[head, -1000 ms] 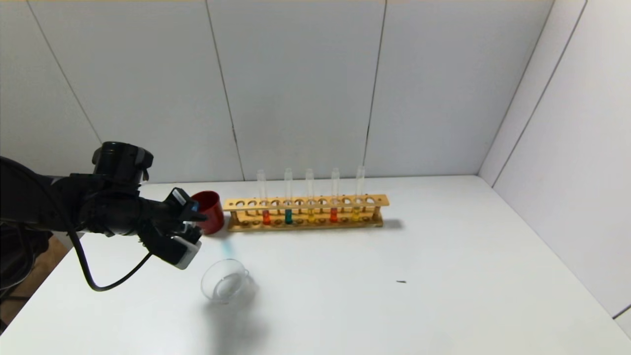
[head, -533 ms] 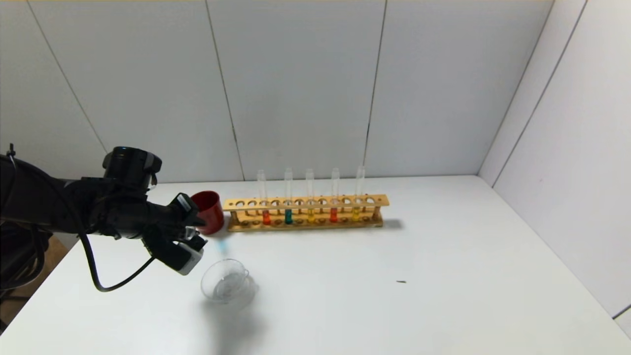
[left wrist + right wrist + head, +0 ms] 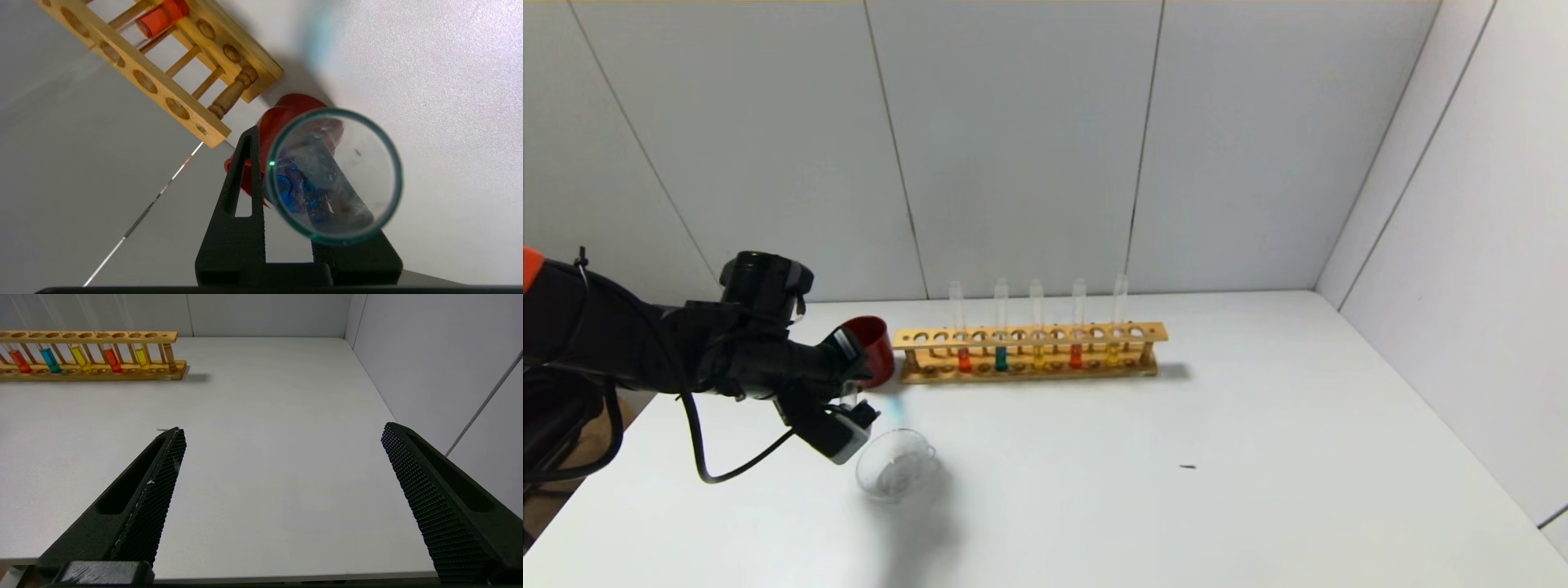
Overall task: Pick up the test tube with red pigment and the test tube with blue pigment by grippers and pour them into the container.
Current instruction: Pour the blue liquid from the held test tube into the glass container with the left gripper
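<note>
The left gripper [image 3: 862, 407] reached in from the table's [image 3: 1176, 425] left side and hung just above the left rim of the container [image 3: 894, 465]. Its fingers [image 3: 245, 183] were clamped on the blue tube [image 3: 335, 175], one finger plain along the tube's side, the other mostly hidden beneath it. In the left wrist view the tube's open mouth faced the camera, and blue liquid lay against the inner wall partway down. The head view gave only a faint bluish smear by the fingertips, so the tube's tilt could not be judged there.

Behind the gripper stood a dark red cup [image 3: 872, 347], partly covered by the arm, just beside the left end of the rack [image 3: 1029, 335]. The container sat on the table in front of the cup, well apart from the rack, lip toward the right; whether it held liquid could not be told.

The wooden rack ran along the back of the table. Five tubes stood upright in it, in order: the red tube [image 3: 964, 358], a teal tube [image 3: 1001, 357], a yellow tube [image 3: 1037, 355], a second red tube [image 3: 1076, 355], and another yellow tube [image 3: 1112, 354].

A small dark speck [image 3: 1188, 466] lay on the table further right.

The right gripper [image 3: 282, 428], seen only in its own wrist view, hung over the table's near right part, its jaws spread wide with nothing between them, well away from the rack.
</note>
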